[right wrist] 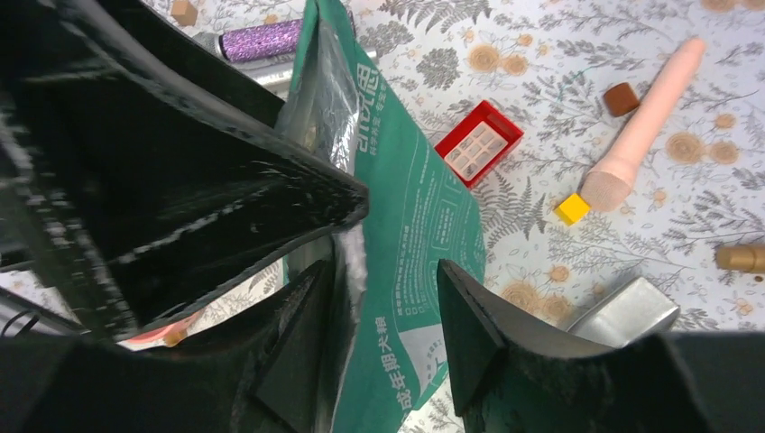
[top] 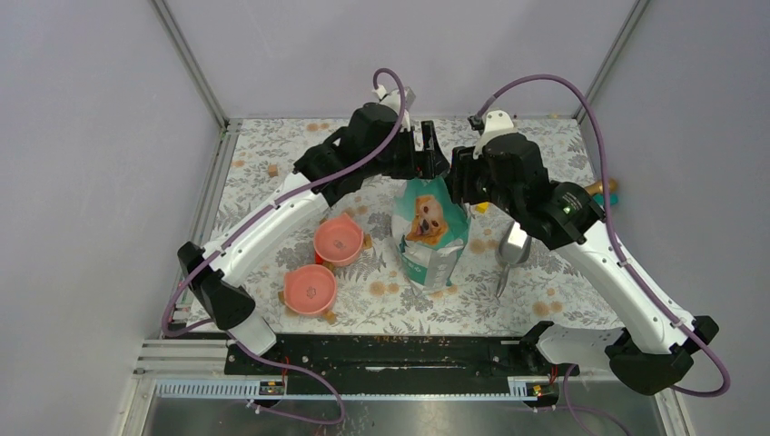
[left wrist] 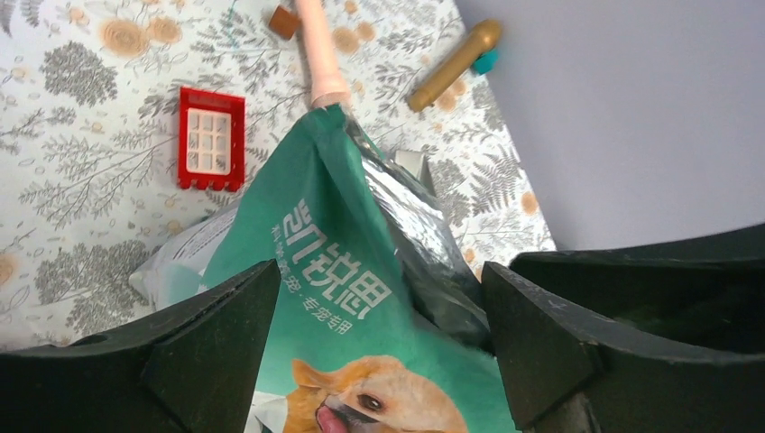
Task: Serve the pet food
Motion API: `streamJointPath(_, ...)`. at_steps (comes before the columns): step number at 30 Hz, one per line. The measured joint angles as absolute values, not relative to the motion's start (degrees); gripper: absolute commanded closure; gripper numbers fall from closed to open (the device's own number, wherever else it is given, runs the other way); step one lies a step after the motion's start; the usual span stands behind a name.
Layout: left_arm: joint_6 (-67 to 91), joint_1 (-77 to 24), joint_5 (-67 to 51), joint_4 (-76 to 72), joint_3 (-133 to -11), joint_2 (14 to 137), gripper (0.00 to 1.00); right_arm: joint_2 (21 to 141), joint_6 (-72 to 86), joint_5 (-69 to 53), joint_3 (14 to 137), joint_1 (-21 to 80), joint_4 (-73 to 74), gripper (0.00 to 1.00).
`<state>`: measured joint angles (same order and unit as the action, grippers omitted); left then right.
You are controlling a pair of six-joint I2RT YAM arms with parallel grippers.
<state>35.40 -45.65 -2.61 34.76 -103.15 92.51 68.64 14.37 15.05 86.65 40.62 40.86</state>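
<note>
Top: pet food pouch (top: 429,232) upright mid-worktop, axis vertical; left tool (top: 425,156), right tool (top: 457,177) both at its 12 o'clock rim; left wrist: left tool wide, straddling rim; right wrist: right tool half-spread over pouch wall, grip unclear.

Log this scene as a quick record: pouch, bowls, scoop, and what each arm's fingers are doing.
pouch: upright mid-table, top open
left fingers: open, either side of pouch top
right fingers: astride pouch's top edge, grip unclear
bowls: two pink, left of pouch
scoop: metal, on table right of pouch
</note>
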Motion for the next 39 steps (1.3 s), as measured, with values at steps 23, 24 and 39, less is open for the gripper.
streamJointPath(23, 36.03, -47.31, -1.93, 33.21, -96.97, 89.12, 0.22, 67.16, 22.52, 13.78, 82.85, 40.71, 38.74, 1.00)
streamJointPath(24, 36.03, -47.33, -2.33, 33.10, -96.44, 88.55, 0.22, 66.81, 22.81, 13.87, 82.37, 40.71, 38.11, 1.00)
streamJointPath(39, 37.50, -47.42, -4.91, 31.51, -95.88, 87.96, 0.26, 63.13, 25.47, 17.15, 79.50, 40.66, 34.15, 1.00)
